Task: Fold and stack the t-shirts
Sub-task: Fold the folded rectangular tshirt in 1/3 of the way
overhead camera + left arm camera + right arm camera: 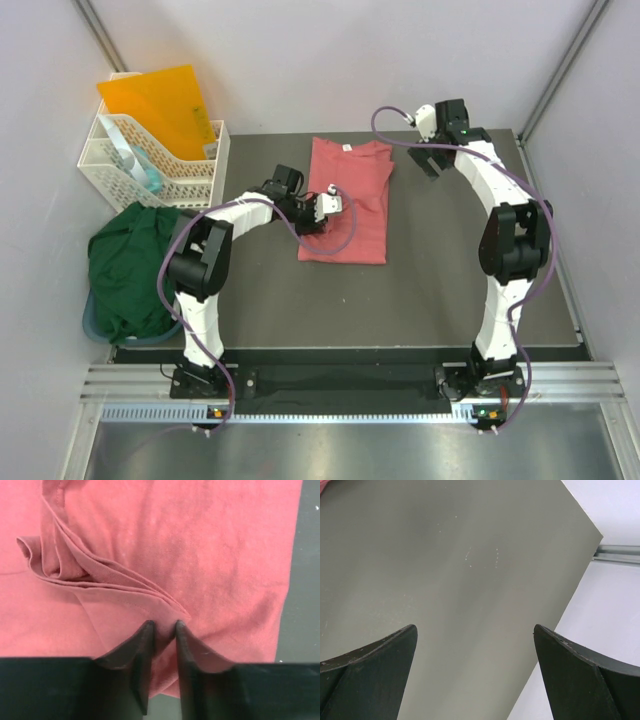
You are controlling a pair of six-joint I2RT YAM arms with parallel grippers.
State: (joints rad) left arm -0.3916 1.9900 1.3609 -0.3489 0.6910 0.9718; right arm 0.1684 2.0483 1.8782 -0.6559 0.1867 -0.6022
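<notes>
Left pincer [164,625] pinching salmon-pink t-shirt [350,200]; right pincer [474,630] agape over grey mat [430,290]; pale walls [330,60].

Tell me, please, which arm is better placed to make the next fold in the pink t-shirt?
Left. The left fingers pinch a fold of the salmon-pink t-shirt near its edge, while the right fingers hang wide open over bare table at the far right, off the cloth.
</notes>
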